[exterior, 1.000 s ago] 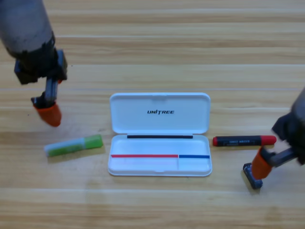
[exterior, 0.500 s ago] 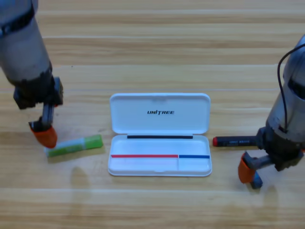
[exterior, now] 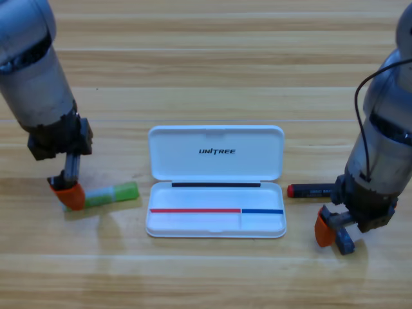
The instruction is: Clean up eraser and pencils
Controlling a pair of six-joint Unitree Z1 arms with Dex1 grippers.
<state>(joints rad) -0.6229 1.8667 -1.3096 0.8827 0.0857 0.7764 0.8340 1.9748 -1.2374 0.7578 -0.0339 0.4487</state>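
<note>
Wooden table (exterior: pixel 212 77), seen from above: white case (exterior: pixel 215 181) lies open at ctr. Left gripper (exterior: pixel 69 195) is still above the pale end of the white pencil w/ lime-green end (exterior: pixel 114 194), just left of the case; jaw state unclear. Black pencil w/ red ends (exterior: pixel 310 190) lies just right of the case, partly under the right arm. Right gripper (exterior: pixel 333 233) is at the dark eraser (exterior: pixel 344 241); grip can't be told.
</note>
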